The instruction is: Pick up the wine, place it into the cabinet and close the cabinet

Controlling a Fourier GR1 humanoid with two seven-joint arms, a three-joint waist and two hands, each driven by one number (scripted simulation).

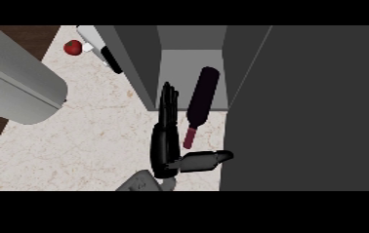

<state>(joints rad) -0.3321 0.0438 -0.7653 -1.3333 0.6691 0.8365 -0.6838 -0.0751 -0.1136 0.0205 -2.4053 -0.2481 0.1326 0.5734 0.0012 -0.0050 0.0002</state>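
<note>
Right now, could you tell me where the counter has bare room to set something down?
The widest bare patch of counter lies left of the hand, between the grey rounded object and the cabinet. It is crowded at the cabinet opening, where the wine bottle lies beside the open hand. A red object occupies the far-left corner.

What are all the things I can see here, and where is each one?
wine bottle: one, dark with a red neck, lying tilted, base inside the cabinet, neck sticking out over the counter.
cabinet: one, grey, open, at the top middle, its big door at the right.
counter: one, pale marble, left and centre.
red round thing: one, top left; what it is, I cannot tell.
grey rounded object: one, at the left edge.
right robot hand: one, black, fingers straight, just left of the bottle.
</note>
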